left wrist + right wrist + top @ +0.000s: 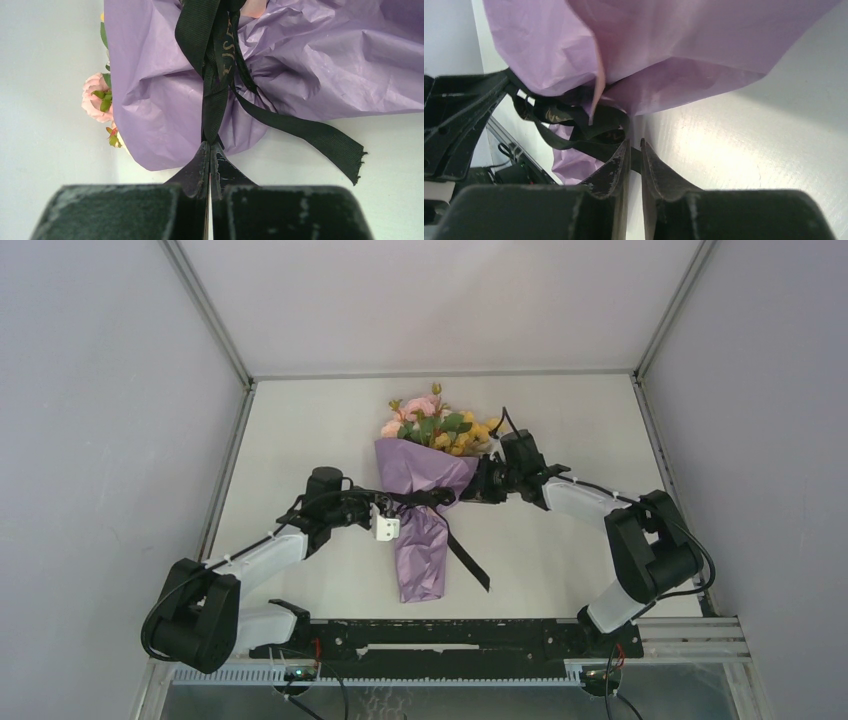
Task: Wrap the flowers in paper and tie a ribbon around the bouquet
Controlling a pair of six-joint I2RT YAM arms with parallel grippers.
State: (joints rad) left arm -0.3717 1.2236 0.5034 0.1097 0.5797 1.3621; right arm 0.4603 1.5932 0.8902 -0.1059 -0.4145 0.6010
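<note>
Item: bouquet (425, 475), lying flat near the middle of the surface (560, 570). Long axis runs near to far; the flowers (435, 427), pink and yellow, point away from the arm bases, and the narrow tail of lilac paper (420, 560) points toward them. Ribbon (468, 558): dark, crossing the bouquet's pinched waist, with one frayed loose end trailing off the bouquet's right side toward the bases. Left tool (210, 150): at the bouquet's left side level with the waist, clamped tight on a ribbon strand. Right tool (634, 145): at the bouquet's right side just under the paper's wide end, jaws nearly together with a ribbon strand passing behind the narrow gap.
</note>
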